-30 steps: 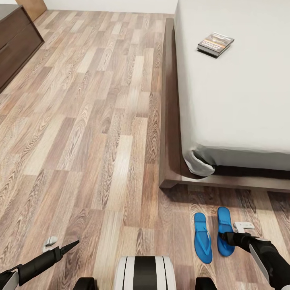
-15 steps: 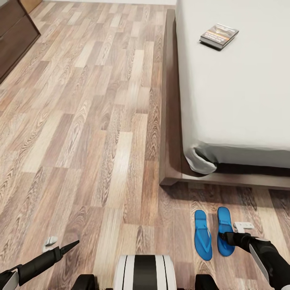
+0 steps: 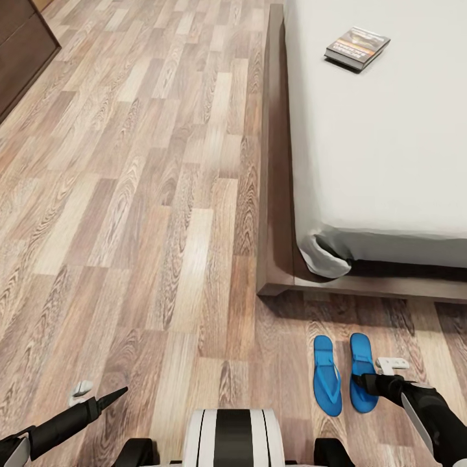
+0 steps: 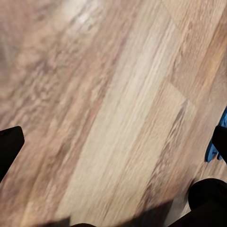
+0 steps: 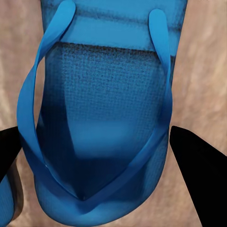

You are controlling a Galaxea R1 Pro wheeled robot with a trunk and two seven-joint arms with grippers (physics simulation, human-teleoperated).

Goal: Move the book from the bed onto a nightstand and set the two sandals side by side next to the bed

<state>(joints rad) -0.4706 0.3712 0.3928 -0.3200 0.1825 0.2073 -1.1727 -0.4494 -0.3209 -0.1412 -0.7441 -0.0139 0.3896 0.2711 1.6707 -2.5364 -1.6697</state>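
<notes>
Since the earlier frame the head view has been shifted, and the right sandal has moved with the right gripper. On the bed [image 3: 389, 162] the book [image 3: 358, 48] is seen; the two sandals [image 3: 345, 381] are side by side by its foot. The right gripper [image 5: 113, 156] is closed on one sandal, the left gripper [image 3: 120, 394] over bare floor, its state not discernible.

Wood-plank floor [image 4: 118, 109], blue sandal [image 4: 213, 150] at edge.

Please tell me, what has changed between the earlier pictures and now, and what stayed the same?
The camera view shifted: the bed, book and left sandal slid up the picture together, while the right sandal stayed with the right gripper. The left sandal lies on the floor as before, the book on the mattress. The right gripper stays closed on one sandal; nothing was grasped or released.
</notes>
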